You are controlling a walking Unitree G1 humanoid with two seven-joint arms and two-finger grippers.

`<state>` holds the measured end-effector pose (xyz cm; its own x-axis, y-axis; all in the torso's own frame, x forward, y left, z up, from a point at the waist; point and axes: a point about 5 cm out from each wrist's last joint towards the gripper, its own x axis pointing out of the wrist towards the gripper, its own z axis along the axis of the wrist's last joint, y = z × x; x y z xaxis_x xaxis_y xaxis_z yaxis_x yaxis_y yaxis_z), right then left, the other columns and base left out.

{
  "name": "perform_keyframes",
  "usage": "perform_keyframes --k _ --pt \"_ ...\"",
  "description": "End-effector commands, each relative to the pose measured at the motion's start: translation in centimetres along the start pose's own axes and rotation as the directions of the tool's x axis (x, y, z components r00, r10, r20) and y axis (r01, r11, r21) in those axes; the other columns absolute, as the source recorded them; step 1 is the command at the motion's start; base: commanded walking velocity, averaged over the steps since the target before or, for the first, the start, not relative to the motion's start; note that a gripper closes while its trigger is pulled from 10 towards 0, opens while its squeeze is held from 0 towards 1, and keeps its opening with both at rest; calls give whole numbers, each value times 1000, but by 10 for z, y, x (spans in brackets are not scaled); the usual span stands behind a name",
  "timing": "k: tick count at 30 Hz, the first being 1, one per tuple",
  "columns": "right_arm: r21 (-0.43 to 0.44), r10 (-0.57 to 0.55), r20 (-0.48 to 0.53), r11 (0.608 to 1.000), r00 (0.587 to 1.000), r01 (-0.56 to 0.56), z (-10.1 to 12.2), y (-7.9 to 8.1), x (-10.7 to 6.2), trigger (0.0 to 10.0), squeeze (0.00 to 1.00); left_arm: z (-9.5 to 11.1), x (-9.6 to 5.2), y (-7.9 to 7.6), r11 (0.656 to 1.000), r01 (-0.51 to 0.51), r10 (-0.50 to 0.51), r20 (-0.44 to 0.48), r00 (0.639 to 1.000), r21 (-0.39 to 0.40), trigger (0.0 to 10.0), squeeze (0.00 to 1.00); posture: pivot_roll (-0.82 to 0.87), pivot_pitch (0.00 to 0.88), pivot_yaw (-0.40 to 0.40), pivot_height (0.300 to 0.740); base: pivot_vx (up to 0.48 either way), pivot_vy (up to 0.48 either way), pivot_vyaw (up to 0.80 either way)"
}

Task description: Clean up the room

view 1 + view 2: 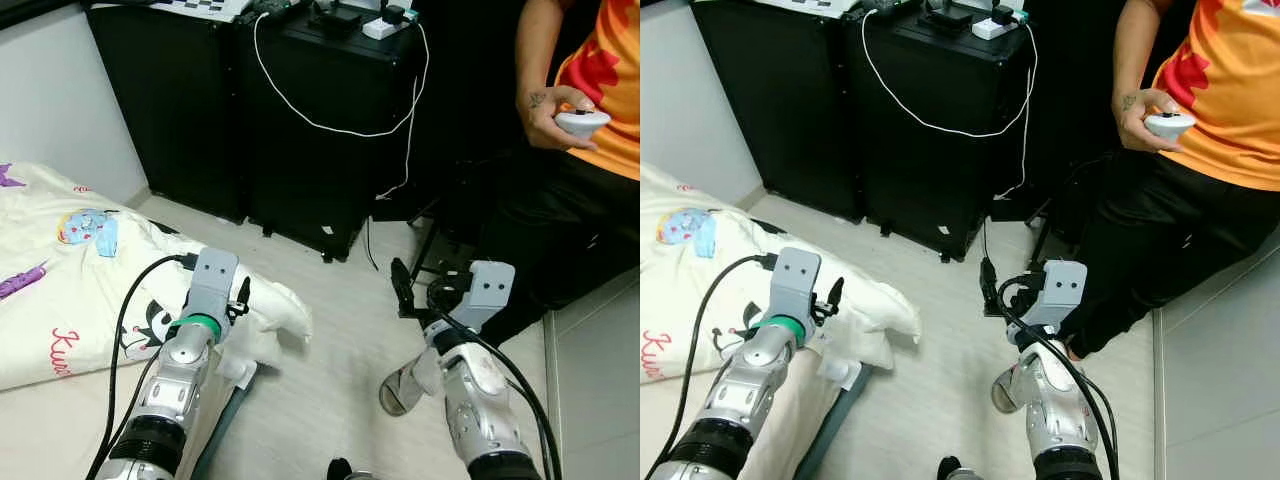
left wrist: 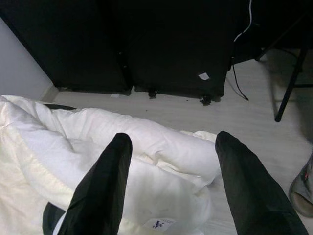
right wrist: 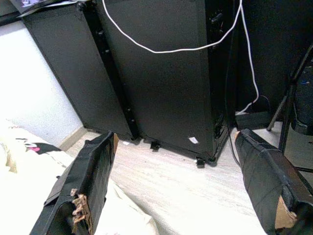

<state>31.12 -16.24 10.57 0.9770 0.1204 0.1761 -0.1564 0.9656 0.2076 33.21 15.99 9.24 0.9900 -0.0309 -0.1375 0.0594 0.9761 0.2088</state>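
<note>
A white duvet with cartoon prints lies on the low bed at the left, and its plain corner spills onto the floor. My left gripper hovers just above that corner. Its fingers are open, with nothing between them. My right gripper is raised over the bare floor to the right, apart from the duvet. It is also open and empty, with one worn pad near the bed's edge in the right wrist view.
Black cabinets with a hanging white cable stand ahead against the wall. A person in an orange shirt stands at the right holding a white controller. A grey shoe and a black stand leg are on the floor.
</note>
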Motion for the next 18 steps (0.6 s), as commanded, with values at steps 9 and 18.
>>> perform_keyframes --k 9,18 --pt "19 30 -24 999 999 -30 -5 2 -1 10000 0 -5 -3 -4 1000 20 -20 0 1000 1 10000 0 63 49 5 740 0 0 0" --pt "28 43 -19 999 999 -42 -5 5 -1 10000 0 -3 -5 -2 1000 30 -30 4 1000 6 10000 0 72 53 5 740 0 0 0"
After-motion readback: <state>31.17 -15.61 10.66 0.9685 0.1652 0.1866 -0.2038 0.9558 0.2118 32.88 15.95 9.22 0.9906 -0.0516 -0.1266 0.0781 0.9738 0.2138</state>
